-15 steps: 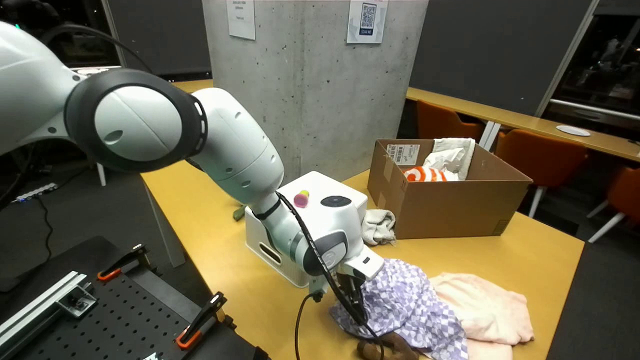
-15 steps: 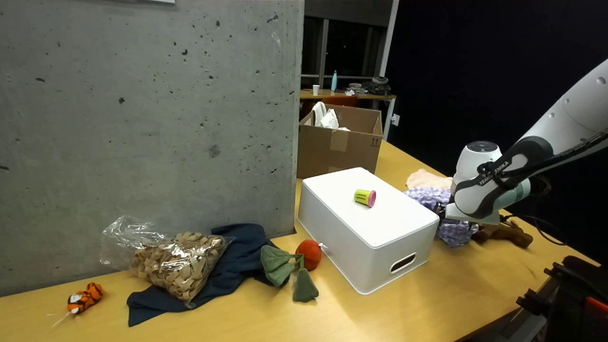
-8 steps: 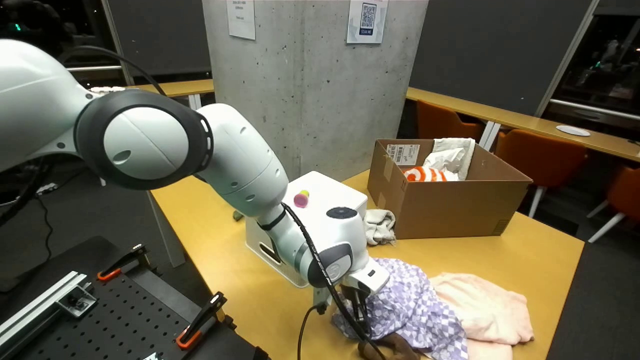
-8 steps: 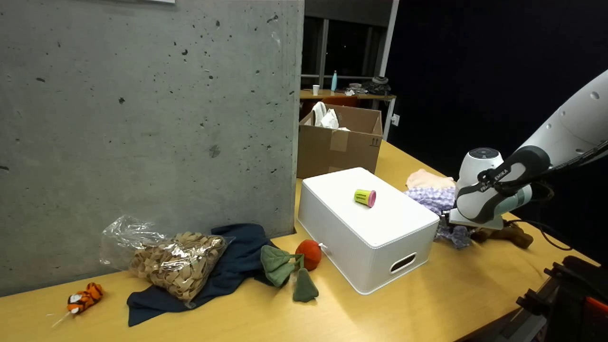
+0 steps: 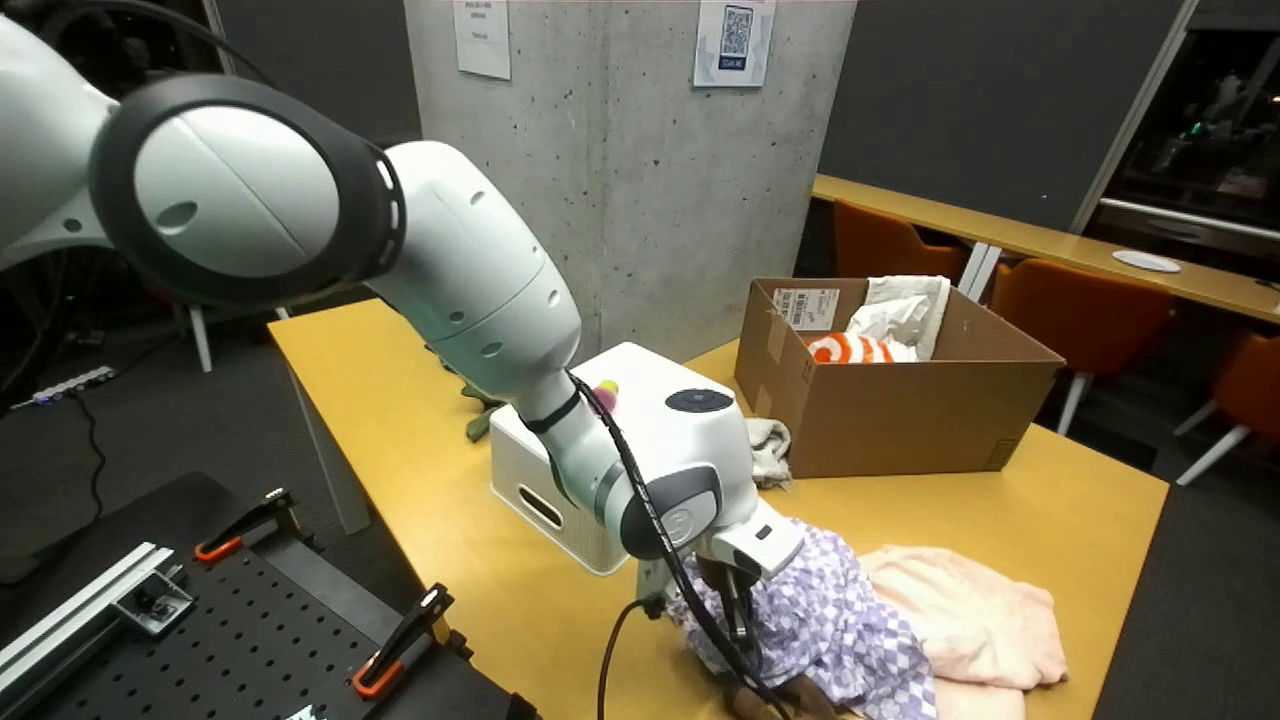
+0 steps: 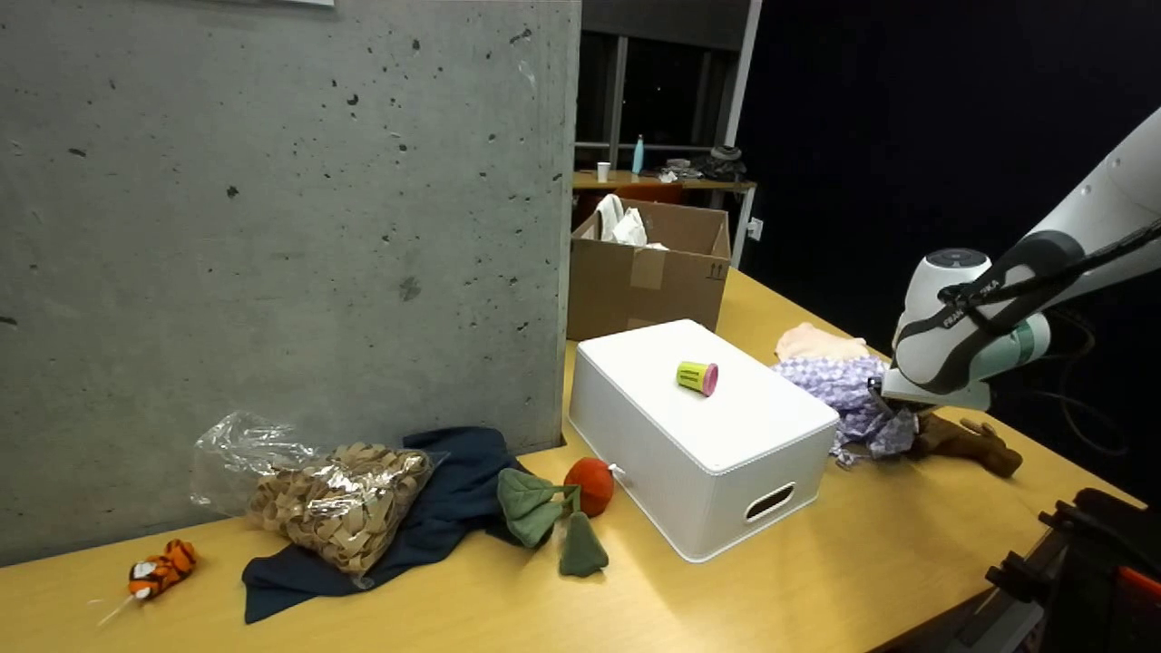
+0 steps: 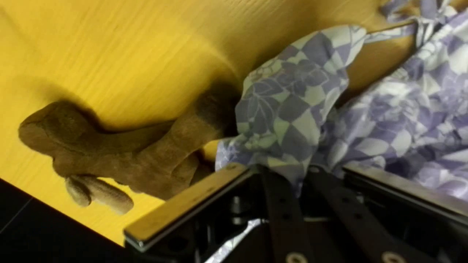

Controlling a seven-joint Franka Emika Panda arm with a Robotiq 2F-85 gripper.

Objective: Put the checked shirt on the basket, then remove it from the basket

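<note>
The checked shirt (image 5: 860,620), purple and white, lies crumpled on the table in both exterior views. My gripper (image 7: 290,173) is shut on a fold of it: in the wrist view the cloth (image 7: 292,106) runs down between the fingertips, and the bulk of the shirt spreads to the right. In an exterior view my gripper (image 5: 738,610) is low over the shirt's near side, partly hidden by a cable. A white box with a handle slot, seemingly the basket (image 6: 653,426), stands bottom-up beside the shirt. Its opening is hidden.
A yellow and pink tub (image 6: 697,377) lies on the basket. Brown plush (image 7: 109,157) sits beside the gripped fold, and pale pink cloth (image 5: 960,610) adjoins the shirt. Behind are a grey cloth (image 5: 770,455) and a cardboard box (image 5: 920,420). Red and green plush (image 6: 590,485) lies before the basket.
My gripper dipped, shut on the shirt, then rose slightly and shifted rightward in both exterior views. The shirt's near part is bunched up with it; the basket and tub stayed put.
</note>
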